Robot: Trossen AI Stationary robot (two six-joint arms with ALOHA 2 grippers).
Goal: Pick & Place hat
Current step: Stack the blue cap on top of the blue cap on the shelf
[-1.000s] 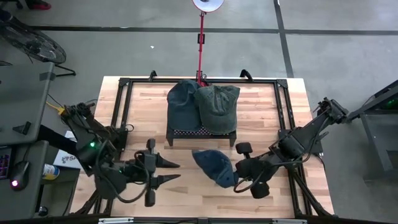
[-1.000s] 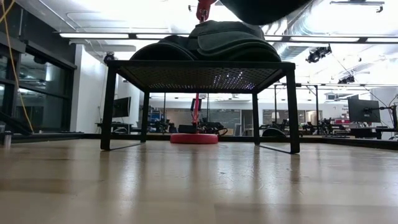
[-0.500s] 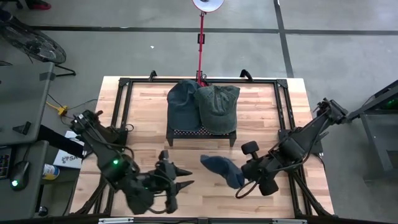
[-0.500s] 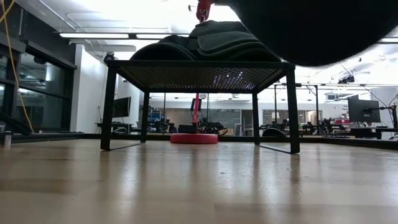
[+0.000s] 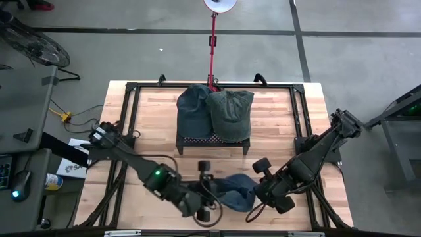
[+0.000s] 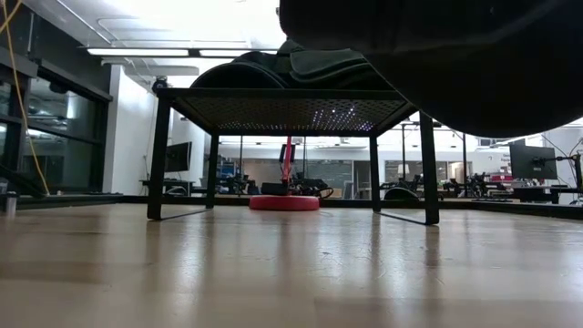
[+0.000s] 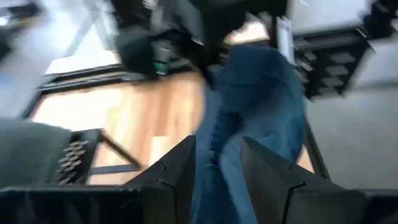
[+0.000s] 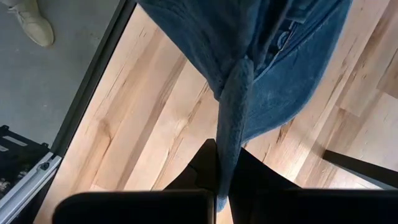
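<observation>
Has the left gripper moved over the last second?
Yes. The left gripper swung rightward along the table's near edge, from left of the black rack to the blue hat.

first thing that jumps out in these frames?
The blue denim hat held above the table's near edge: the right gripper is pinched shut on a fold of it, and the left gripper has its open fingers around the fabric from the other side. Behind it, two more hats, a dark blue one and a grey-green one, sit side by side on the black mesh stand.
</observation>
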